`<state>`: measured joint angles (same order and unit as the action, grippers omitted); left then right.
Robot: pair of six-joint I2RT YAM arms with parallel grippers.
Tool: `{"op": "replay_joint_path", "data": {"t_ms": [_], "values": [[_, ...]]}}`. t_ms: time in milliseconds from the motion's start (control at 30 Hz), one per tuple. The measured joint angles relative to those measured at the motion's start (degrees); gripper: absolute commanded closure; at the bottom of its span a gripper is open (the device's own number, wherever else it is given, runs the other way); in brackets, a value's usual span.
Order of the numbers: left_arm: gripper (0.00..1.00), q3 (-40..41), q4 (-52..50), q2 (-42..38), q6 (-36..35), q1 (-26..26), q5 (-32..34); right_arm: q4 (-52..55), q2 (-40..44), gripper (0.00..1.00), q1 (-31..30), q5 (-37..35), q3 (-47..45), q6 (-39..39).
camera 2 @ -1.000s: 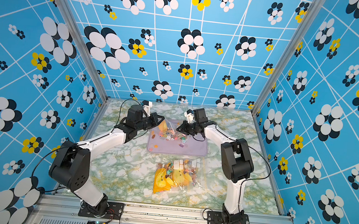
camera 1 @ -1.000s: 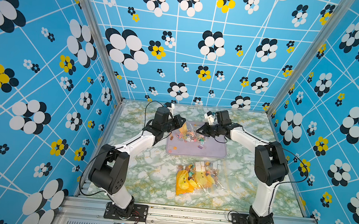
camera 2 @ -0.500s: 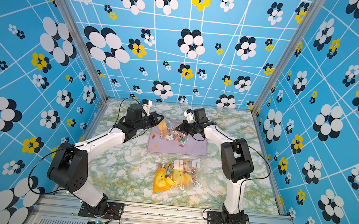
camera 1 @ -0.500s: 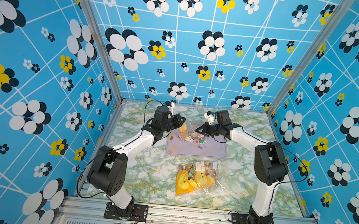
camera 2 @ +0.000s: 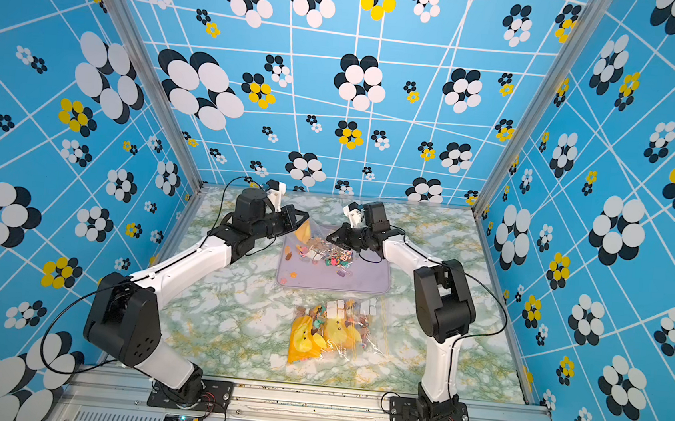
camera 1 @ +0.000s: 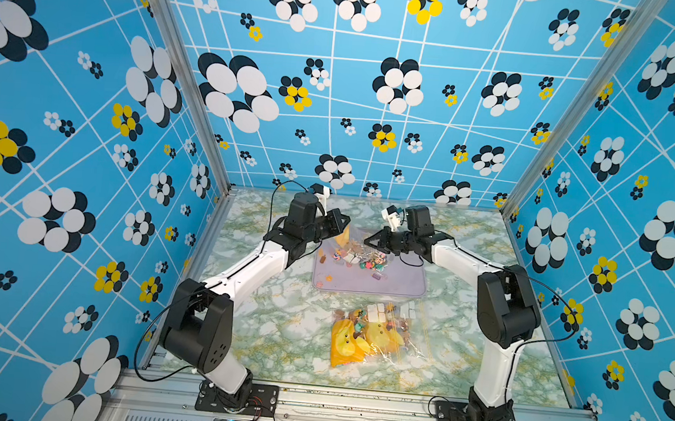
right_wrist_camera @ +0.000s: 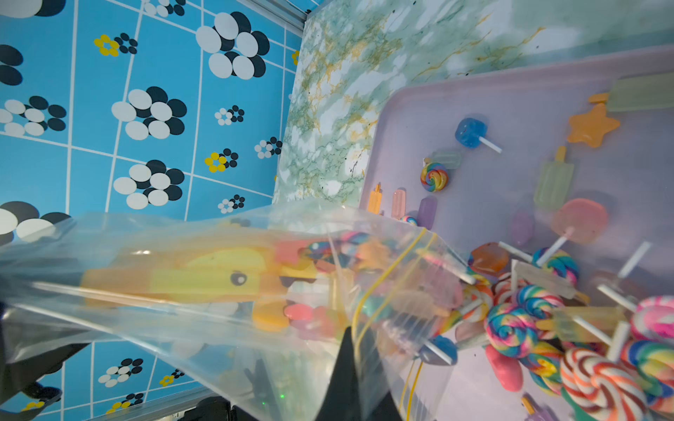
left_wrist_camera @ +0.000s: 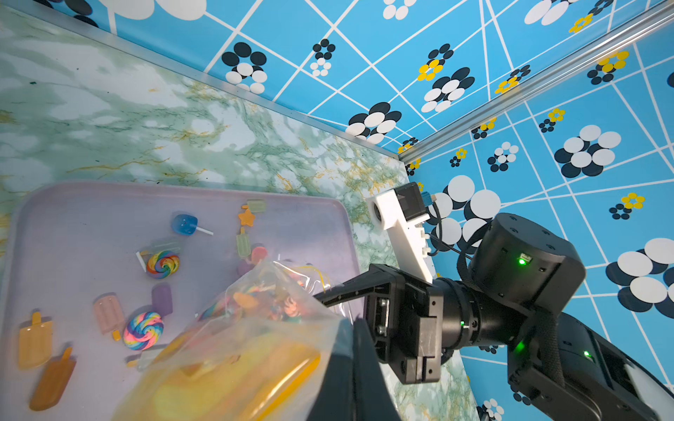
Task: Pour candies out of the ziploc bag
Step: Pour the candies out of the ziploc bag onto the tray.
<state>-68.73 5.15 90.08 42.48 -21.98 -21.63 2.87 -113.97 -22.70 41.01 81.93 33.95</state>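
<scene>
A clear ziploc bag (camera 1: 351, 237) (camera 2: 312, 234) hangs tilted over the far end of a lilac tray (camera 1: 404, 286) (camera 2: 367, 283). My left gripper (camera 1: 344, 225) (left_wrist_camera: 359, 328) is shut on the bag's (left_wrist_camera: 237, 346) closed end, where large yellow pieces sit. My right gripper (camera 1: 367, 241) (right_wrist_camera: 348, 339) is shut on the bag (right_wrist_camera: 182, 284) near its yellow-lined mouth. Candies (right_wrist_camera: 529, 320), swirl lollipops and ice-lolly shapes, spill from the mouth onto the tray (right_wrist_camera: 419, 109). More candies (left_wrist_camera: 162, 264) (camera 1: 365, 259) lie scattered on the tray (left_wrist_camera: 73, 218).
A second clear bag (camera 1: 375, 331) (camera 2: 329, 331) with yellow and white pieces lies flat on the marble table (camera 1: 275, 331), nearer the front than the tray. Patterned blue walls (camera 1: 82, 156) enclose the table on three sides.
The left arm has shifted slightly. Both grippers stay shut on the bag above the tray.
</scene>
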Motion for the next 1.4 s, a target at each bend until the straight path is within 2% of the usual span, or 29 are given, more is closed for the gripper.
{"op": "replay_joint_path", "data": {"t_ms": [433, 967, 1233, 1400], "values": [[1.0, -2.8, -4.2, -0.4, -2.1, -0.7, 0.6, -5.9, -1.6, 1.0, -0.1, 2.9, -0.3, 4.3], [1.0, -9.4, -13.1, 0.3, -3.6, -0.8, 0.1, -21.2, -5.9, 1.0, -1.2, 7.0, -1.7, 12.9], [1.0, -10.0, -16.7, 1.1, -5.2, -1.0, 0.2, -24.8, -7.8, 1.0, -1.2, 7.5, -2.8, 15.4], [0.6, -11.3, -17.2, 1.0, -6.8, -1.0, 0.4, -24.6, -9.3, 1.0, -1.2, 6.4, -3.6, 16.5]]}}
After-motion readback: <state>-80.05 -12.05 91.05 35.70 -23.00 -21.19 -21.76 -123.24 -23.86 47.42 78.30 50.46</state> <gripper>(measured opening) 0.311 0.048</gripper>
